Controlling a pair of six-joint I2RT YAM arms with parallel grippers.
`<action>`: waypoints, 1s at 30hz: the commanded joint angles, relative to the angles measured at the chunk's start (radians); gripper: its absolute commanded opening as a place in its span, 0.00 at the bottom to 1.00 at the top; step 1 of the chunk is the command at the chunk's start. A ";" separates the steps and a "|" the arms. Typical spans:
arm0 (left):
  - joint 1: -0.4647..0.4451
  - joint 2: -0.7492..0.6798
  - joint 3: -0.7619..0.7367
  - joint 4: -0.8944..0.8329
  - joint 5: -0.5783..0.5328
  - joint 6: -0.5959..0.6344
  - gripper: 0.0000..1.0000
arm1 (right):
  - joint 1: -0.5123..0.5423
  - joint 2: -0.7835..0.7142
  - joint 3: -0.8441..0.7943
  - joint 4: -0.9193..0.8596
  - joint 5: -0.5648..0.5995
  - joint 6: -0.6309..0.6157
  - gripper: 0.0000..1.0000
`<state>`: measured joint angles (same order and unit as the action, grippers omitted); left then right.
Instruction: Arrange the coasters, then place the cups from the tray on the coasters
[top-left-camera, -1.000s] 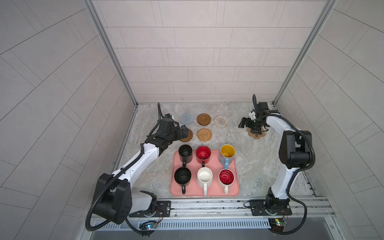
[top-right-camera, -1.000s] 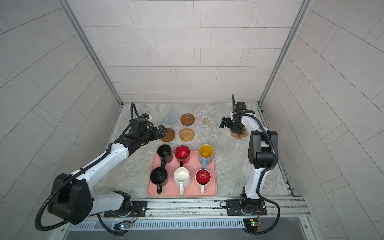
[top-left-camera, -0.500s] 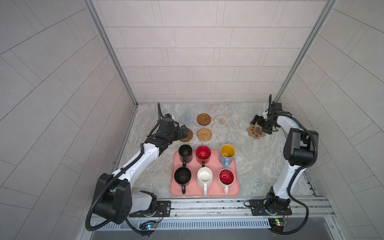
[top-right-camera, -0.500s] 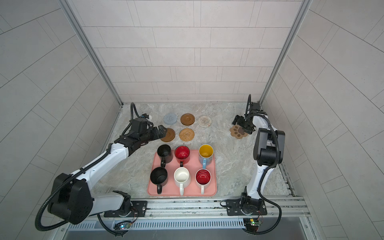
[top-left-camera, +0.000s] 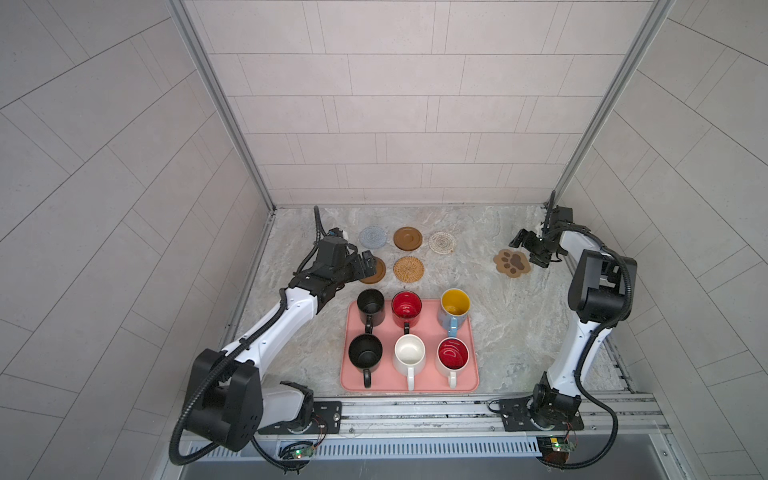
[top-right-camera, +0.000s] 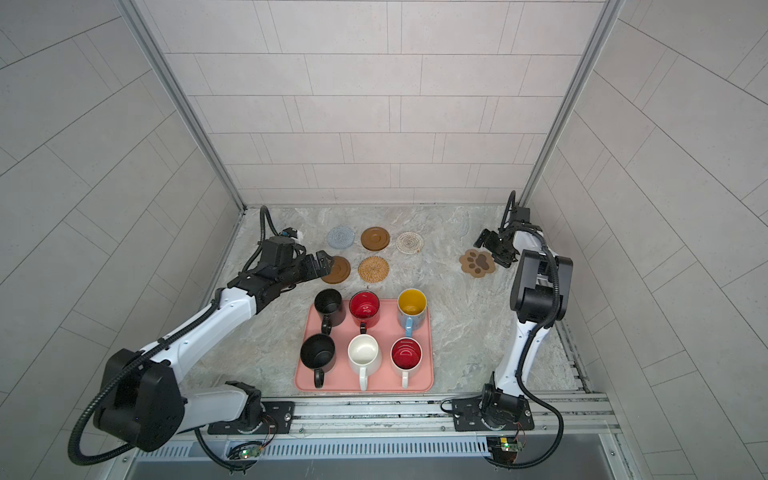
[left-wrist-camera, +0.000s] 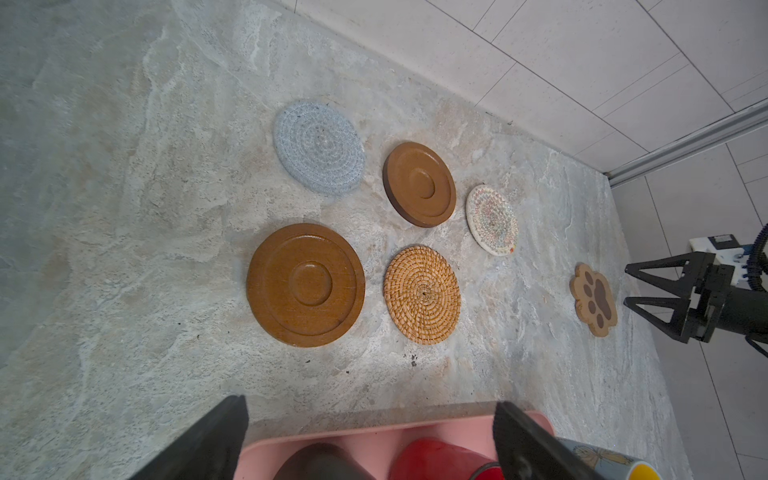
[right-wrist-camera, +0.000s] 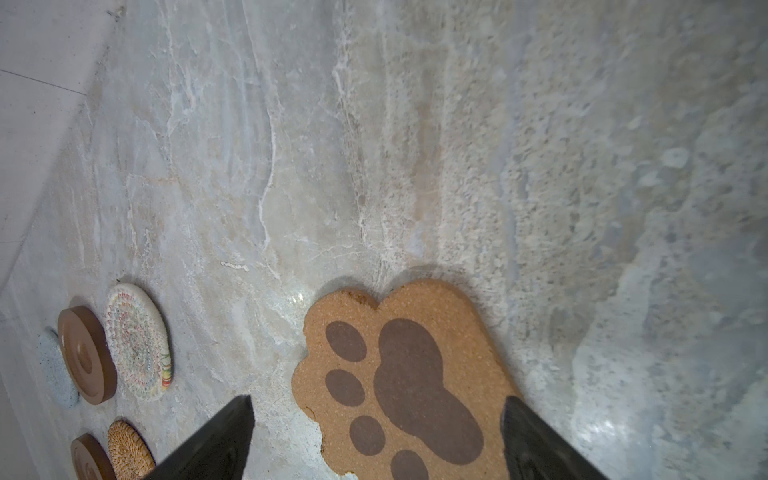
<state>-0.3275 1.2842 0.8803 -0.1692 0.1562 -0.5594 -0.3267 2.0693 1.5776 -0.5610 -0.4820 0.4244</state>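
Observation:
Six coasters lie on the marble table: grey-blue woven (top-left-camera: 373, 237), brown disc (top-left-camera: 407, 238), whitish woven (top-left-camera: 442, 242), a second brown disc (top-left-camera: 376, 272), tan rattan (top-left-camera: 409, 269) and, apart at the right, the paw-shaped one (top-left-camera: 512, 262) (right-wrist-camera: 409, 374). Six cups stand on the pink tray (top-left-camera: 430, 332): black (top-left-camera: 370, 305), red (top-left-camera: 406, 308), blue with yellow inside (top-left-camera: 455, 307), black (top-left-camera: 365, 354), white (top-left-camera: 409, 355), white with red inside (top-left-camera: 452, 353). My left gripper (top-left-camera: 365, 266) (left-wrist-camera: 370, 402) hangs open over the second disc's left edge. My right gripper (top-left-camera: 530, 250) (right-wrist-camera: 378, 400) is open at the paw coaster's right edge, holding nothing.
Tiled walls close the table at the back and both sides; the right gripper is near the back right corner post (top-left-camera: 557, 195). Bare marble (top-left-camera: 478, 266) lies between the whitish coaster and the paw coaster. A metal rail (top-left-camera: 415, 411) runs along the front.
The right gripper has drawn back to the right, off the paw coaster, which now lies uncovered in the same spot. The left arm has not moved.

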 joint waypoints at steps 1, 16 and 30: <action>0.003 -0.019 -0.009 0.013 -0.003 -0.011 1.00 | -0.003 0.024 0.032 0.001 0.020 0.008 0.92; 0.004 -0.023 -0.026 0.018 0.008 -0.011 1.00 | 0.010 0.073 0.136 -0.060 0.198 0.081 0.78; 0.004 -0.016 -0.032 0.022 0.012 -0.010 1.00 | 0.059 0.166 0.257 -0.185 0.345 0.113 0.74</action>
<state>-0.3275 1.2839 0.8600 -0.1669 0.1684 -0.5617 -0.2737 2.2223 1.8175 -0.6930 -0.1936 0.5159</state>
